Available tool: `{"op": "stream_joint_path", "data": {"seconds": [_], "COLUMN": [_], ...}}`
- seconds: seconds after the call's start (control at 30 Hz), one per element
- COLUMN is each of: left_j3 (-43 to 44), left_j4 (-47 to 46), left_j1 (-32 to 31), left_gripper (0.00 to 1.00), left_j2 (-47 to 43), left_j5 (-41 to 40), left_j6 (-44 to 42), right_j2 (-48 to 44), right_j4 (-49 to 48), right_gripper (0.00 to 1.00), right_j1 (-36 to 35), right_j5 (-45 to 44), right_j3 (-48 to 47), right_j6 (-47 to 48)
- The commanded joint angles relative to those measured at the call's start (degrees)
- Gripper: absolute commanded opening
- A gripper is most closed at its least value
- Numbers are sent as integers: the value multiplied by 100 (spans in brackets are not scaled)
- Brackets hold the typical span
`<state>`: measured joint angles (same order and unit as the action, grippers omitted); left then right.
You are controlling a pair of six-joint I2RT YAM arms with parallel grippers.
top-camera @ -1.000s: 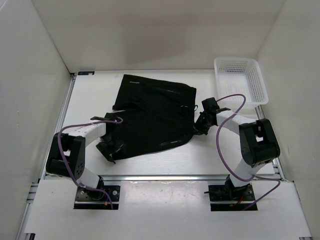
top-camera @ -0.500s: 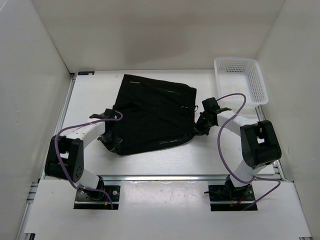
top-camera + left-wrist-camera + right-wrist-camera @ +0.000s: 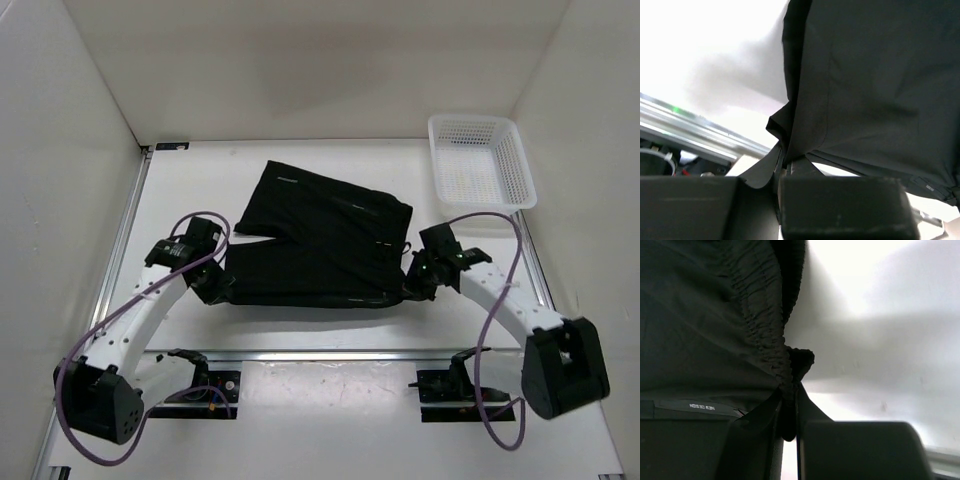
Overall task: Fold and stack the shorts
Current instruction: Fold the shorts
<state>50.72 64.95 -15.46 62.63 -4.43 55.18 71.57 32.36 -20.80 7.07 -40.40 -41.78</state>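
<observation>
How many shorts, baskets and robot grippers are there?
Black shorts: 1
White mesh basket: 1
Grippers: 2, the left gripper and the right gripper
Total: 4

Showing plain, unpatterned black across the wide soft fabric shorts [image 3: 320,250] at mid-frame, broken only by thin pale seam marks. Reading white on the plastic mesh basket [image 3: 472,119] at upper right, gridded with small holes. Glowing white over the flat table [image 3: 190,190]. Looping purple along the thin cables [image 3: 203,215] of the white-and-black arms [image 3: 140,312].
</observation>
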Motion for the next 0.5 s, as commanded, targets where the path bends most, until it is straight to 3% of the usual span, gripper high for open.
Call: {"op": "stream_joint_path", "data": {"seconds": [0.0, 0.17, 0.47], "left_j3": [350, 991, 3785], "left_j4": [483, 536, 484], "left_j1": [-70, -290, -352], "left_gripper": [11, 11, 11], "left_j2": [-408, -340, 1645], "left_j5": [-287, -401, -1112], "left_j6": [46, -16, -797], "right_j2": [-687, -1425, -1374], "right_j4": [674, 1262, 1765], "right_gripper": [2, 2, 7], "right_j1": [14, -38, -38], "right_j5": [-513, -733, -1356], "right_j3": [199, 270, -678], "right_j6": [56, -6, -234]}}
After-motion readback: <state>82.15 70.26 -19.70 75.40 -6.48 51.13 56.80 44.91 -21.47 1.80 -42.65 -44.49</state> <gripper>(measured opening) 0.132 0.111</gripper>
